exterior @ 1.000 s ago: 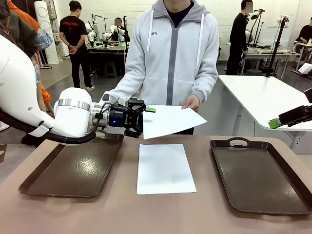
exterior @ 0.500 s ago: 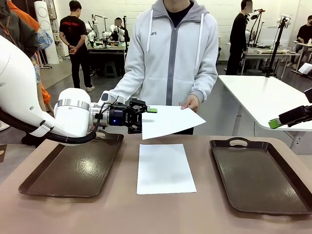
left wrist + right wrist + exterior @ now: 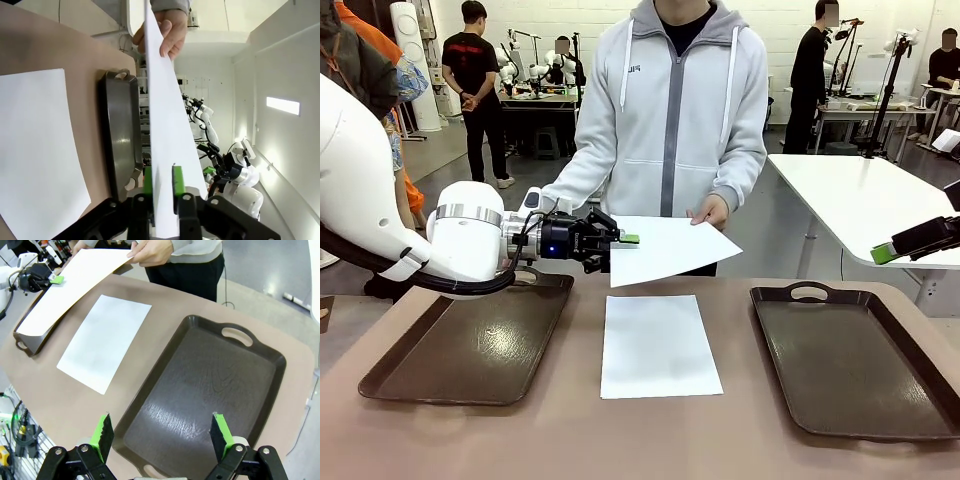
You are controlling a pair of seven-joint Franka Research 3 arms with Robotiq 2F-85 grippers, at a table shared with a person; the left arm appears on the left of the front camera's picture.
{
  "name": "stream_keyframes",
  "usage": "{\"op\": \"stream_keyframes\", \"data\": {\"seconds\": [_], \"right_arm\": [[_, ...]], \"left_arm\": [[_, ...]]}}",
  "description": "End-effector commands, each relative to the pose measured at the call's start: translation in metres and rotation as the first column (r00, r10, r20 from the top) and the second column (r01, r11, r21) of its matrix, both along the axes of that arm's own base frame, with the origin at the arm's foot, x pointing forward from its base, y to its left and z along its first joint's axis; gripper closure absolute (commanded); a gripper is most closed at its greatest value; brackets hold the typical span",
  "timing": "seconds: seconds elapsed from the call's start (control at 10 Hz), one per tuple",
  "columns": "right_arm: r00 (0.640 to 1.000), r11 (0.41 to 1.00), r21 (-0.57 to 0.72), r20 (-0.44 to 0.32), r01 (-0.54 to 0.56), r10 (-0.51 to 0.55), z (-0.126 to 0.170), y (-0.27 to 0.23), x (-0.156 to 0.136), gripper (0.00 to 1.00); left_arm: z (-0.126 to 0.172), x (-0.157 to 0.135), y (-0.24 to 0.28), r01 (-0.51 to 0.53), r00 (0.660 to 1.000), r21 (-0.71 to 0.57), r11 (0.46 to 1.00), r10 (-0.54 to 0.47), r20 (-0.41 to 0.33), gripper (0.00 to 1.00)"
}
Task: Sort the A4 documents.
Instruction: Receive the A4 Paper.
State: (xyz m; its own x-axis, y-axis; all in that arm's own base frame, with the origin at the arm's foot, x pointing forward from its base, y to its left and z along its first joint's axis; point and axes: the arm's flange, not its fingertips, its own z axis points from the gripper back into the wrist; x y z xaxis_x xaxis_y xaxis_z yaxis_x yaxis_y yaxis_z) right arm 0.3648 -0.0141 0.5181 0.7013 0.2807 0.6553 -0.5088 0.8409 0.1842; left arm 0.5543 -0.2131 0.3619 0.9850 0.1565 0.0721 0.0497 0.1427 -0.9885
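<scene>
Table [image 3: 520,440]: brown top, and we list everything below as on or above it.

Left tray [image 3: 470,345] and right tray [image 3: 850,360]: dark brown with handles, one at each end of the table. We see no sheet in either.

Flat A4 sheet [image 3: 658,345]: blank white, lying on the table between the two trays and touching neither.

Held A4 sheet [image 3: 670,248]: in the air above the far edge of the table. The person's hand [image 3: 712,211] holds one corner and its opposite edge reaches the left arm.

Right gripper [image 3: 162,432]: fingers spread wide with nothing between them, poised over the right tray.

Left gripper [image 3: 162,172]: turned sideways, its green pads [image 3: 177,175] set narrowly on either side of the held sheet's edge. The left wrist view shows a sliver of paper between them, so we cannot tell whether they have bitten.

Step in hand, as we judge it: the handover of the held sheet from person to left arm. No sorting has been done yet.

Next move, as we judge it: the person's release, then a level carry to the left tray so the paper does not fold or slip.
</scene>
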Motion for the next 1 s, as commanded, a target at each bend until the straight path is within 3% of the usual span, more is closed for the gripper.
{"op": "stream_keyframes", "data": {"seconds": [0.0,0.7,0.9], "right_arm": [[1.000,1.000,0.019,-0.002,-0.012,0.012,-0.0014,0.0001,0.0008,0.00],[1.000,1.000,0.019,-0.002,-0.012,0.012,-0.0014,0.0001,0.0008,0.00],[1.000,1.000,0.019,-0.002,-0.012,0.012,-0.0014,0.0001,0.0008,0.00]], "left_arm": [[0.0008,-0.0010,0.0017,-0.042,0.999,0.020,0.999,0.042,0.005,0.99],[-0.0007,-0.0006,0.0045,-0.082,0.996,0.048,0.995,0.084,-0.038,1.00],[0.0074,-0.0023,0.0062,0.000,1.000,0.007,1.000,0.000,0.010,1.00]]}}
